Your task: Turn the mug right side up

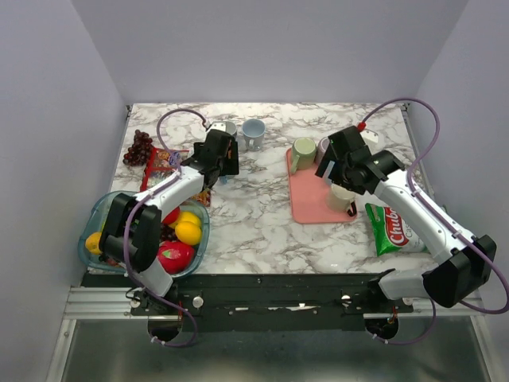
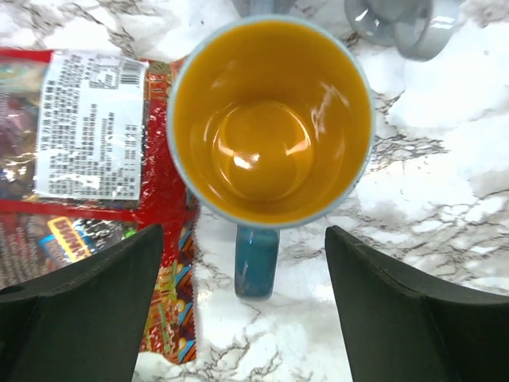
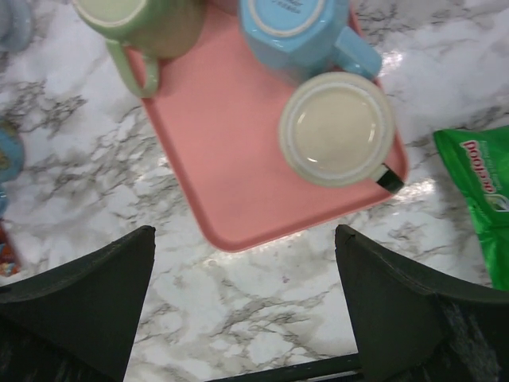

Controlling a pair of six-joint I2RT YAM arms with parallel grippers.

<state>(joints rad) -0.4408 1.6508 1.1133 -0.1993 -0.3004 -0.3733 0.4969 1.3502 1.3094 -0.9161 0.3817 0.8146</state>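
Note:
A blue mug (image 2: 270,119) with an orange inside stands right side up on the marble table, its mouth facing the left wrist camera and its blue handle (image 2: 256,261) pointing toward my fingers. My left gripper (image 2: 242,310) hangs above it, open, with one finger on each side of the handle and touching nothing. In the top view the left gripper (image 1: 219,155) covers that mug. My right gripper (image 3: 242,302) is open and empty, hovering over the near edge of a pink tray (image 3: 238,159).
On the pink tray (image 1: 306,203) are a green mug (image 3: 147,24), an upside-down light blue mug (image 3: 294,24) and an upside-down cream mug (image 3: 338,127). Snack packets (image 2: 79,135) lie left of the blue mug. Grey mugs (image 1: 253,131), grapes (image 1: 139,147), a fruit bowl (image 1: 99,215) and a green chip bag (image 1: 394,231) stand around.

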